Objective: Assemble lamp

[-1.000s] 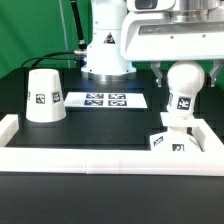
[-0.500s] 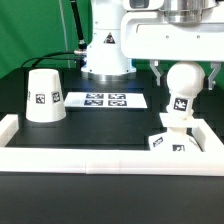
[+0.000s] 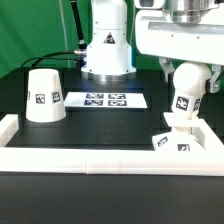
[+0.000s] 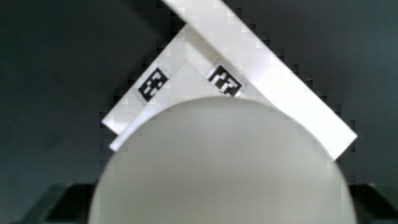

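- My gripper (image 3: 188, 78) hangs over the part of the black table (image 3: 95, 128) on the exterior view's right, pointing down, and it is holding the bulb (image 3: 187, 88).
- My two fingers (image 3: 163, 70) sit wide apart, one pressed on each side of the bulb's round head, with no gap that I can see in the exterior view.
- In the wrist view the bulb (image 4: 217, 160) fills the space straight under my palm, a pale dome that hides most of what lies beneath.
- The bulb's stem runs down from my grip and its lower end meets the top of the base (image 3: 175, 140). I cannot tell whether it is seated in it.
- The bulb leans a little, its head tipped toward the exterior view's right.
- The base sits directly below my hand, a small white block showing square tags, and the wrist view shows it (image 4: 164, 100) past the edge of the bulb.
- Just beyond the base, the white rail (image 3: 100, 158) borders the table.
- The shade (image 3: 42, 95) stands well apart from my hand, off toward the exterior view's left, wide end down on the table, its tag facing the camera.
- The marker board (image 3: 105, 100) lies flat between the shade and my hand.
- The robot pedestal (image 3: 107, 50) rises behind the marker board.
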Tool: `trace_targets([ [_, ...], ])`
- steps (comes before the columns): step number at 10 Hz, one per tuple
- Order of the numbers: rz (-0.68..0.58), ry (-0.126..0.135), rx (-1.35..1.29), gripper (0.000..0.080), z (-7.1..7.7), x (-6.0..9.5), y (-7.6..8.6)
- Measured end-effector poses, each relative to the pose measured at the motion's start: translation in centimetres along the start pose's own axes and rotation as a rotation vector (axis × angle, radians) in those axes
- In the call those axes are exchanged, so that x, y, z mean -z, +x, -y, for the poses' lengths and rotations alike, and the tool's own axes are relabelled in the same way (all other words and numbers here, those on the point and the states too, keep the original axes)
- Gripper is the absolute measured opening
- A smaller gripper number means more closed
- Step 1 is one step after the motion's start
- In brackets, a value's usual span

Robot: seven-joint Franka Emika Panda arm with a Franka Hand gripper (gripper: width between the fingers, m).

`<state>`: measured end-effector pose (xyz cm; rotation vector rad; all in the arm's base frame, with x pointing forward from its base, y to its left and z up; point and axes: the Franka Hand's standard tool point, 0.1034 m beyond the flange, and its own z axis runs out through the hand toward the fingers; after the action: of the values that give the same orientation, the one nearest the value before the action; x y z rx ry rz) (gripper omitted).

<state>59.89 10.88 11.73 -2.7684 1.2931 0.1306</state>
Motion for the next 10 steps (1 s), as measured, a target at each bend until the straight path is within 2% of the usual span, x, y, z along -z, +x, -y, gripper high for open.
trace_targets([
  [1,0.0,0.0,0.003,0.0681,0.0,-0.01,0.0],
  [9,0.004,-0.004,0.559,0.0699,-0.17,-0.14,-0.08],
  [10,-0.007,-0.013,0.677,0.0699,-0.26,-0.18,0.1],
])
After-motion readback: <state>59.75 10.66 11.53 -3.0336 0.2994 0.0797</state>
